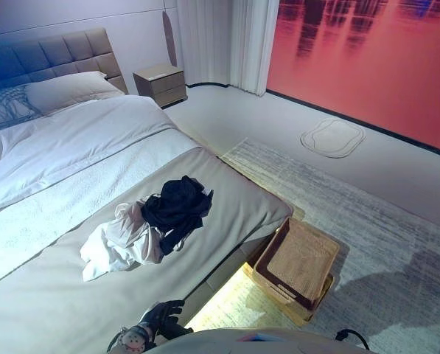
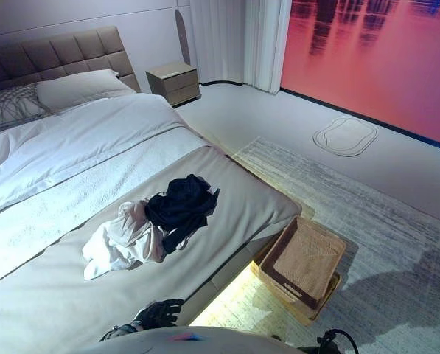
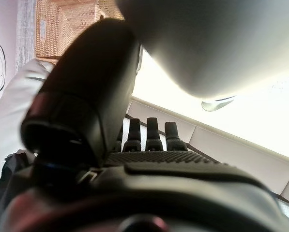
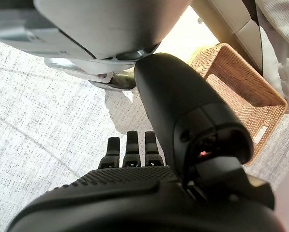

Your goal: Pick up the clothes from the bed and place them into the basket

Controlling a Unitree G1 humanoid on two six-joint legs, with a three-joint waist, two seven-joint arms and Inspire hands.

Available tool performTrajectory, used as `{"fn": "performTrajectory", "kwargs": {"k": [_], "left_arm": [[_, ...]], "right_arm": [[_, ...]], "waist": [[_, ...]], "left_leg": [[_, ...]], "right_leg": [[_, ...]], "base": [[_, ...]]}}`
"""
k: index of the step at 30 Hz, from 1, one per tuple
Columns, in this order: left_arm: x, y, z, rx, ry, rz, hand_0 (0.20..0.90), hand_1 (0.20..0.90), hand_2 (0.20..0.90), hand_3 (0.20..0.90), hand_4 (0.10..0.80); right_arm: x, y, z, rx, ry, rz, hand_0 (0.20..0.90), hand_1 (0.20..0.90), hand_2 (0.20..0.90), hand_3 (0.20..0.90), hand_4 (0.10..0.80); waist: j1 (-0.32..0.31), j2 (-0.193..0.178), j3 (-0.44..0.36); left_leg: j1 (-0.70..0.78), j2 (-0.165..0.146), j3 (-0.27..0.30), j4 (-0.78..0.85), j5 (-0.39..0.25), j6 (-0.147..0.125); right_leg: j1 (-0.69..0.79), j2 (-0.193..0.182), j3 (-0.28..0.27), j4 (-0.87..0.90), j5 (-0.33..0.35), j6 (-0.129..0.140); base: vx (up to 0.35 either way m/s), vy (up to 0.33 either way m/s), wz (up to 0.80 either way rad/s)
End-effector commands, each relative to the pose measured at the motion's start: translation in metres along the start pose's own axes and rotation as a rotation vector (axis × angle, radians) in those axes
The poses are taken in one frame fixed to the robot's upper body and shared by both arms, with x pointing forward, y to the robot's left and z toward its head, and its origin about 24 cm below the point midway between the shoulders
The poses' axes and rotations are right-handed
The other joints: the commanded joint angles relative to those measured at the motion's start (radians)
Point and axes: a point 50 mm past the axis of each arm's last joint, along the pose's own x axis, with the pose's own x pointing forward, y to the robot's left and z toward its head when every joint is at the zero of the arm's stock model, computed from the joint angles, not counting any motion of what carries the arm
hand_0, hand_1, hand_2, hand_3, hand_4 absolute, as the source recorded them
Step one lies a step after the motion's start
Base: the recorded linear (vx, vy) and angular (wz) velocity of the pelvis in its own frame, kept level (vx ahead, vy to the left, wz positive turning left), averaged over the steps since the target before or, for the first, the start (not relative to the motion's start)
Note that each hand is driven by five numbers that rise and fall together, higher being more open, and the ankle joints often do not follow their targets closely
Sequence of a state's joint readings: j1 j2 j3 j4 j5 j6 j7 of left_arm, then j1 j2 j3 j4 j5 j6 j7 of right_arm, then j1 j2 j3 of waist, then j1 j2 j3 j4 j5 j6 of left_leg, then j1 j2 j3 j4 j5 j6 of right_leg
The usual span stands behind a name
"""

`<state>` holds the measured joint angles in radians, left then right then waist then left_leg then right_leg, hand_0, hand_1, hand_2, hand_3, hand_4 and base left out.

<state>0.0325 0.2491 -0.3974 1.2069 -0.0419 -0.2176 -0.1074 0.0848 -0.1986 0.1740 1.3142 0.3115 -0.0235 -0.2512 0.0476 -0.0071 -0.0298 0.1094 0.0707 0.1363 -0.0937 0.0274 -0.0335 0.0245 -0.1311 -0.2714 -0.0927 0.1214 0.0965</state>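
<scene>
A dark garment (image 1: pixel 177 206) lies partly over a white garment (image 1: pixel 120 243) in a loose heap on the grey bed cover (image 1: pixel 234 203), near the foot of the bed. A wicker basket (image 1: pixel 302 259) stands empty on the floor beside the bed's foot corner; it also shows in the right wrist view (image 4: pixel 241 96). My left hand (image 1: pixel 161 317) is low at the bed's near edge, short of the clothes, fingers (image 3: pixel 151 133) straight and empty. My right hand (image 4: pixel 129 150) hangs over the rug with straight fingers, holding nothing.
The bed has pillows (image 1: pixel 68 88) and a padded headboard at the far left. A nightstand (image 1: pixel 161 83) stands beyond it. A pale rug (image 1: pixel 367 221) covers the floor under the basket, and a small oval mat (image 1: pixel 332 137) lies by the red wall.
</scene>
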Motion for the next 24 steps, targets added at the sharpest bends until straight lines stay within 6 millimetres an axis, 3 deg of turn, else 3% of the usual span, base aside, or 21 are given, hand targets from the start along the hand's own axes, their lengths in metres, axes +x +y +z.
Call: {"fn": "performTrajectory", "kwargs": {"k": [1,18,24], "left_arm": [[0.009,-0.001,0.029,-0.034,-0.073,-0.042,0.9,0.9,0.9,0.9,0.8],[0.008,0.002,0.026,-0.018,-0.067,0.007,0.9,0.9,0.9,0.9,0.8],[0.008,0.003,0.028,-0.066,-0.092,0.056,0.9,0.9,0.9,0.9,0.8]], "right_arm": [[-0.001,0.017,0.024,-0.032,-0.065,0.049,0.9,0.9,0.9,0.9,0.8],[-0.003,0.021,0.037,0.029,-0.162,0.061,0.9,0.9,0.9,0.9,0.8],[-0.004,0.02,0.041,0.024,-0.211,0.037,0.9,0.9,0.9,0.9,0.8]], "waist": [[-0.001,0.003,0.046],[-0.006,0.007,0.053],[-0.006,0.0,0.064]], "left_leg": [[-0.017,0.0,-0.04,0.006,-0.009,-0.011],[-0.02,0.002,-0.04,0.006,-0.007,-0.011],[-0.014,0.004,-0.004,0.021,0.002,-0.014]], "right_leg": [[0.087,-0.012,0.025,0.06,-0.087,0.005],[0.078,-0.009,0.028,0.07,-0.091,0.002],[0.073,-0.016,0.02,0.083,-0.09,0.0]], "base": [[0.0,0.0,0.0],[0.0,0.0,0.0],[0.033,0.042,0.01]]}}
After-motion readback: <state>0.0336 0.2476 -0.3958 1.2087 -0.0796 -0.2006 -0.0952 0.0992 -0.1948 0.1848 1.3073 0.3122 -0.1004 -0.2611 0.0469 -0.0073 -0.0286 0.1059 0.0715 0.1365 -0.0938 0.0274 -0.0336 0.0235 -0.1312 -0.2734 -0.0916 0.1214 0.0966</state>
